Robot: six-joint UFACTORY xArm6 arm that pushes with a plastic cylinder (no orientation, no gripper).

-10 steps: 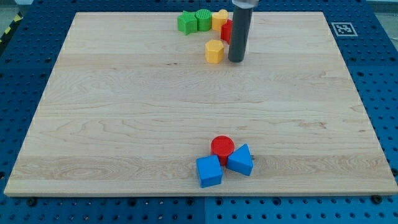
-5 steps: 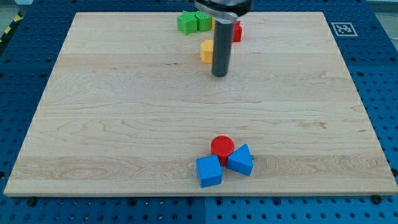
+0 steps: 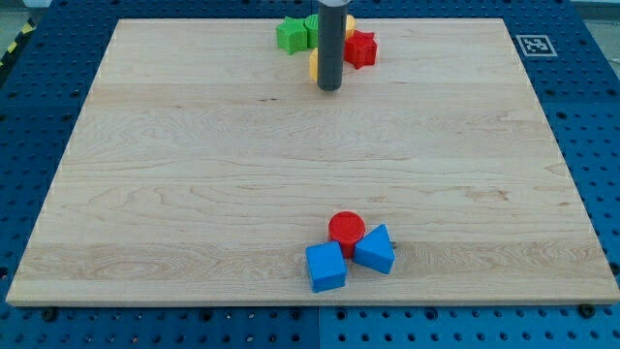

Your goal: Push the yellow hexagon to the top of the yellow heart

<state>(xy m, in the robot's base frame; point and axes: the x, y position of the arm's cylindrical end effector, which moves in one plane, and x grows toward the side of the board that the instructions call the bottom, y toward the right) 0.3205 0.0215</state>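
Note:
My tip (image 3: 330, 88) rests on the board near the view's top, just below the block cluster. The rod hides most of the yellow hexagon (image 3: 314, 65); only a sliver shows at the rod's left edge. The yellow heart (image 3: 349, 21) is mostly hidden behind the rod too, with a small part showing at the rod's right, above the red star (image 3: 361, 48). The tip is right at the hexagon's lower side.
A green star-like block (image 3: 290, 36) and another green block (image 3: 312, 24) sit left of the rod at the board's top edge. A red cylinder (image 3: 347, 229), a blue cube (image 3: 325, 267) and a blue triangular block (image 3: 375, 251) cluster near the view's bottom.
My tip went from right of the yellow hexagon, down and left beneath it, then up against it. The hexagon has shifted left and up toward the cluster.

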